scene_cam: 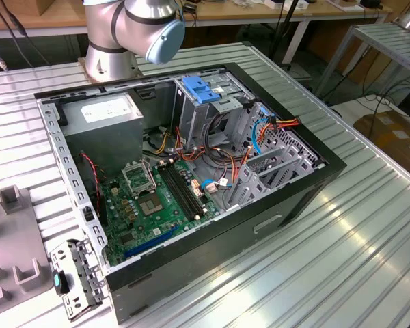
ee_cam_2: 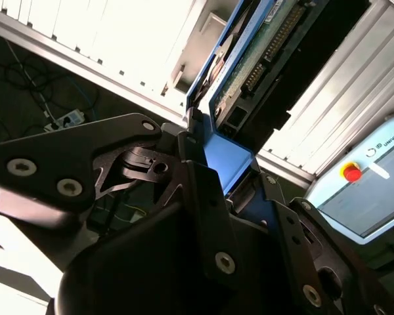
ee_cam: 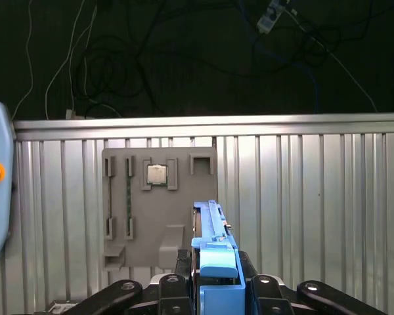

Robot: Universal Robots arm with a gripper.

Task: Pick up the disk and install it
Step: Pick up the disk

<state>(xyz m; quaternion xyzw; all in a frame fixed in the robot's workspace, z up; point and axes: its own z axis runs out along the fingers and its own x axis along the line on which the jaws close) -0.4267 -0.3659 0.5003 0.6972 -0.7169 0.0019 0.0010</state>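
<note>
the gripper (ee_cam: 217, 285) holds the disk (ee_cam: 212, 230) on edge, its fingers (ee_cam_2: 203, 184) closed narrow on the blue end tab. the disk hangs over the ribbed counter (ee_cam: 302, 197), beside a gray fixture tray (ee_cam: 134, 216). in the exterior view an open computer case (scene_cam: 294, 198) sits on the counter.

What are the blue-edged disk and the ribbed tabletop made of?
The disk: blue rails look like smooth moulded plastic, evenly coloured, slightly glossy; a green circuit board shows on one face. The tabletop: probably aluminium, silvery, ribbed, with a dull metallic sheen.
</note>
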